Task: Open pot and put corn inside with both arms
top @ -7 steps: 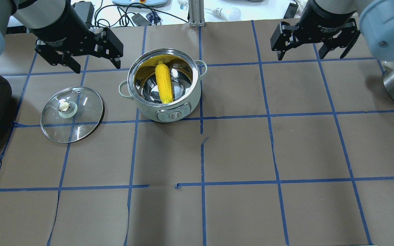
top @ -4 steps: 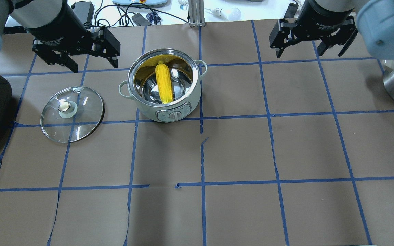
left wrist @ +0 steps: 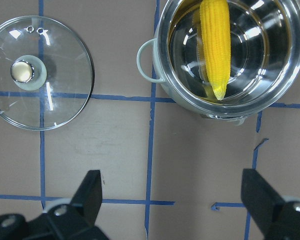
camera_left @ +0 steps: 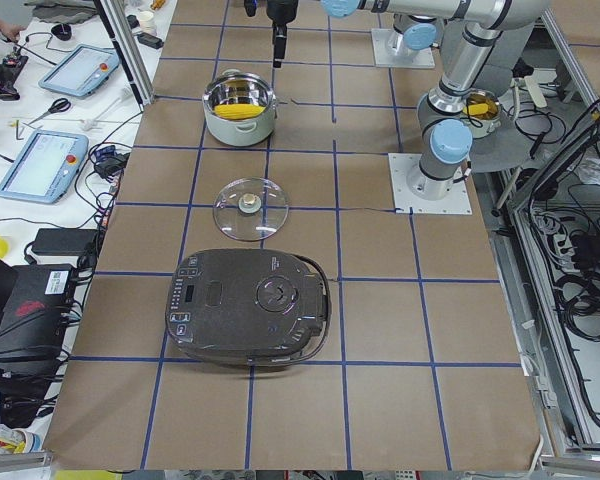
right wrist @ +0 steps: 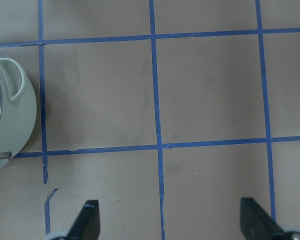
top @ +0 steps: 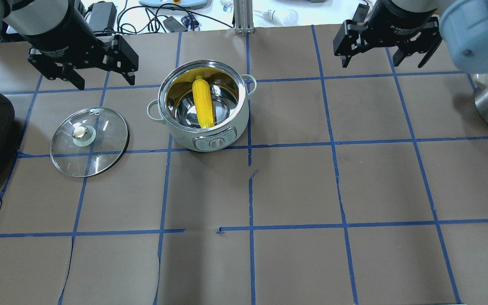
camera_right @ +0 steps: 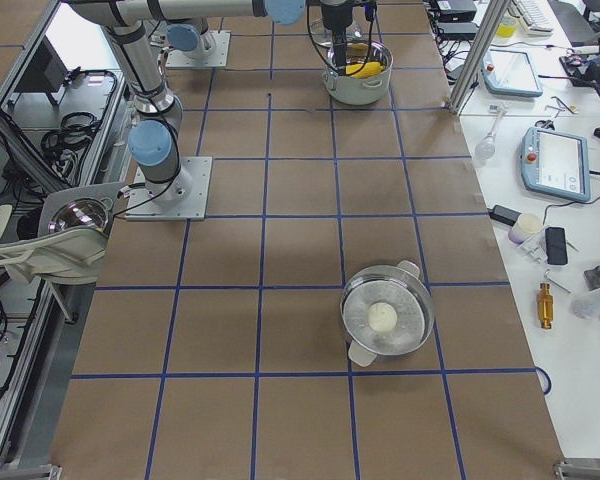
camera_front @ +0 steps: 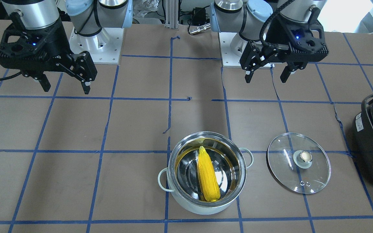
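corn [top: 203, 103] lying inside open pot [top: 227, 132] | glass lid [top: 100, 148] flat on bench [top: 295, 190], left of pot | left end effector [top: 105, 82] spread above far-left bench | right end effector [top: 384, 64] spread, far right

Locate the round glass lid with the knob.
In the overhead view the round glass lid lies flat, knob up, left of the pale mint-green pot and apart from it.

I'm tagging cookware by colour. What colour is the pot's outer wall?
Pale mint green; the pot shows it best in the overhead exterior view.
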`<action>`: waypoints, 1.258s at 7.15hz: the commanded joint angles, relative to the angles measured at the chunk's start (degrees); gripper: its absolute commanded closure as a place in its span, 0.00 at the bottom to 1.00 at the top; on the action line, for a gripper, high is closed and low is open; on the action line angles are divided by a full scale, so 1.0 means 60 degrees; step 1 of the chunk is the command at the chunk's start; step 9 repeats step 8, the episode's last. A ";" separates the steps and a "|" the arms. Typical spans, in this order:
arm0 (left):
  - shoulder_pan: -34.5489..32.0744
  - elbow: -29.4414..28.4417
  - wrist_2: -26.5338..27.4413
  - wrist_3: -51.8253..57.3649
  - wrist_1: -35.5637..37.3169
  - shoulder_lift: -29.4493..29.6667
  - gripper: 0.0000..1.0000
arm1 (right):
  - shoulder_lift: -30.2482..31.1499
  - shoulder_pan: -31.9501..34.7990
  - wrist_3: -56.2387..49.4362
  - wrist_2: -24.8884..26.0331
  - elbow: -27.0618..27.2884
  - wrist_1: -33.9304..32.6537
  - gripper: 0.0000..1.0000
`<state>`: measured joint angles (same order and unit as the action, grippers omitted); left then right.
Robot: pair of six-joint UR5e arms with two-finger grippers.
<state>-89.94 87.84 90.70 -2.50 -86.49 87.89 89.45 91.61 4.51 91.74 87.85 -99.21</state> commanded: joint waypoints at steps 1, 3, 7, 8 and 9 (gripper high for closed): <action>-0.0024 -0.0005 0.0382 0.0211 0.0001 0.0000 0.00 | -0.0025 0.0040 0.0592 -0.0026 0.0007 0.0012 0.00; 0.0019 -0.0020 0.0207 0.0283 -0.0028 0.0058 0.00 | -0.0040 0.0040 0.0595 -0.0026 0.0007 0.0027 0.00; -0.0010 -0.0064 0.0030 0.0782 -0.0072 0.0088 0.00 | -0.0069 0.0040 0.0581 -0.0026 0.0021 0.0027 0.00; 0.0005 -0.0064 0.0045 0.0797 -0.0073 0.0088 0.00 | -0.0113 0.0069 0.0581 -0.0026 0.0007 0.0027 0.00; 0.0005 -0.0064 0.0045 0.0797 -0.0073 0.0088 0.00 | -0.0113 0.0069 0.0581 -0.0026 0.0007 0.0027 0.00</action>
